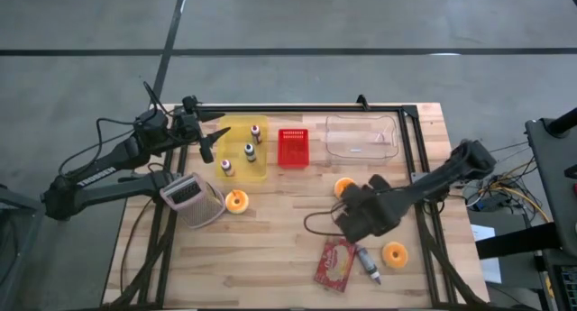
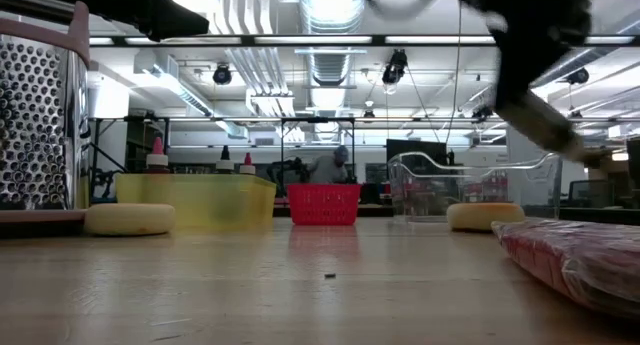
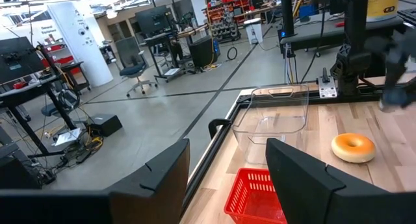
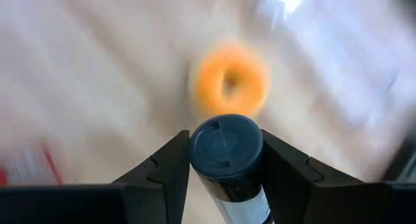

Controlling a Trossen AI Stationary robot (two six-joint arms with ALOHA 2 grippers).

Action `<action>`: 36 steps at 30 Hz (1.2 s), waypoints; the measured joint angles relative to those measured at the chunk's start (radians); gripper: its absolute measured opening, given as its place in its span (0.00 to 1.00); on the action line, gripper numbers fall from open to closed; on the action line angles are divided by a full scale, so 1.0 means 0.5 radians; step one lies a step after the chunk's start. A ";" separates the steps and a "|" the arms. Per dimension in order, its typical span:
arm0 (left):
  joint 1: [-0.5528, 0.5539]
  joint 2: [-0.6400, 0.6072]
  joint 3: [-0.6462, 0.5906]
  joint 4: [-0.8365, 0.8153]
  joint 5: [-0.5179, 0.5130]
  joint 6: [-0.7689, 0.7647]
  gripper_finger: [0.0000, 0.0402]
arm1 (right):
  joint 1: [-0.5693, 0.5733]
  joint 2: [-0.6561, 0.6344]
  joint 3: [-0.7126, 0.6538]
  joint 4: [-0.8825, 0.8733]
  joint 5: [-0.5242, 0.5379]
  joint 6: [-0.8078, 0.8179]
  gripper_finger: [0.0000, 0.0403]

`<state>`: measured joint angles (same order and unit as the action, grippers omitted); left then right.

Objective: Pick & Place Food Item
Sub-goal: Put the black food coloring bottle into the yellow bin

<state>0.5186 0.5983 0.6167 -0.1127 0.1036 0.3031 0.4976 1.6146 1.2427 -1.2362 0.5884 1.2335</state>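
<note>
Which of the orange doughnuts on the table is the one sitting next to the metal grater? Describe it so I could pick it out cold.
Start from the yellow plastic bin holding small bottles at the wooden table's far left. Just in front of it lies a boxy metal grater, and the orange ring doughnut rests right beside that. The other two doughnuts lie on the table's right half, near the right arm.

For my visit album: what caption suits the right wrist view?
Right gripper shut on a dark-capped bottle, above a blurred yellow donut on the wooden table.
</note>
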 joint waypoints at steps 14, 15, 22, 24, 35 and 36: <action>-0.001 0.000 0.000 -0.001 0.000 0.000 0.51 | 0.039 -0.282 -0.243 0.897 1.961 -0.137 0.37; -0.001 0.000 0.000 -0.001 0.000 0.000 0.51 | 0.002 -0.281 -0.270 0.928 1.964 -0.074 0.37; -0.002 0.000 0.000 -0.002 0.000 0.000 0.52 | -0.179 -0.205 -0.357 1.057 1.941 -0.038 0.38; -0.002 -0.001 0.000 0.000 0.000 0.000 0.51 | -0.181 -0.192 -0.347 1.076 1.827 -0.144 0.38; -0.002 -0.001 0.000 0.000 0.000 0.000 0.51 | -0.157 -0.168 -0.256 1.794 0.935 -2.278 0.38; -0.002 -0.001 0.000 0.000 -0.001 0.001 0.51 | -0.157 -0.171 -0.264 1.919 0.894 -2.453 0.38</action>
<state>0.5179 0.5980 0.6167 -0.1127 0.1032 0.3034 0.4190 1.5291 1.1106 -0.2767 1.0355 0.0069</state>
